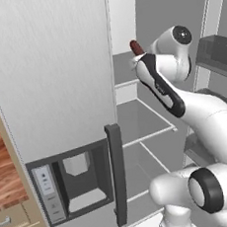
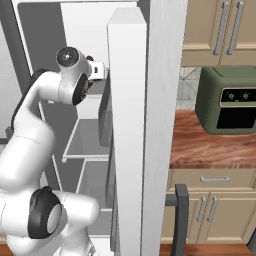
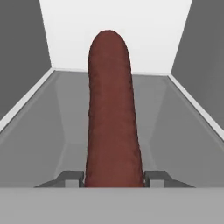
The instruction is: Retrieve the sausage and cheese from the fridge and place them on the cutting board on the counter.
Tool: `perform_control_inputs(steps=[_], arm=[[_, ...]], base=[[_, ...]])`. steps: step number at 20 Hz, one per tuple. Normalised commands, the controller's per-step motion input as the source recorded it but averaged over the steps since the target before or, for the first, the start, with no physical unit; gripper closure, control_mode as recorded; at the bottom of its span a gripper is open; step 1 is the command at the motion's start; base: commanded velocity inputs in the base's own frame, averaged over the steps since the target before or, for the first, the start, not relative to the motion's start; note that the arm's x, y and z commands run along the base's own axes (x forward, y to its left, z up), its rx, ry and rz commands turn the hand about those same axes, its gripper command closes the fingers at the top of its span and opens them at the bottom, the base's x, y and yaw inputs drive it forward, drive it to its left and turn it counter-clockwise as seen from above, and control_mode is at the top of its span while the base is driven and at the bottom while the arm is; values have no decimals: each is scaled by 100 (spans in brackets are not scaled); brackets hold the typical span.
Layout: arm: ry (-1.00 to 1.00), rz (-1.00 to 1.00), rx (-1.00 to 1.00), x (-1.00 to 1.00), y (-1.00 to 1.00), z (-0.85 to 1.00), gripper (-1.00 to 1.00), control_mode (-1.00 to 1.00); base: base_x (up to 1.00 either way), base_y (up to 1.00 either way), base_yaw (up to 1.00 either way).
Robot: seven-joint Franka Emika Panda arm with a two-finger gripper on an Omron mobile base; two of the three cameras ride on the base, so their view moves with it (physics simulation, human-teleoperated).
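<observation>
At centre frame, the jaws held the sausage [image 3: 111, 113] by its near end inside the fridge [image 1: 46, 68]; pulled out carelessly, it could slip free.

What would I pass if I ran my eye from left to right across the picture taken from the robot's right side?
The robot's white arm, its gripper shut on the sausage inside the fridge → the white edge of the open fridge door → the counter with a green oven on it.
</observation>
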Motion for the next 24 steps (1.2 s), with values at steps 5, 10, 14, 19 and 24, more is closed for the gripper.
perform_control_inputs(steps=[5,10,14,19,24], arm=[[0,-2,0,-100,0,49,100,-100],[0,0,0,-100,0,9,100,-100],[-1,0,-4,-100,0,-6,100,-100],[-4,-1,-1,-100,0,-1,100,-100],[0,-2,0,-71,0,0,100,-100]], base=[[0,0,0],[0,0,0],[0,0,0],[0,0,0],[0,0,0]])
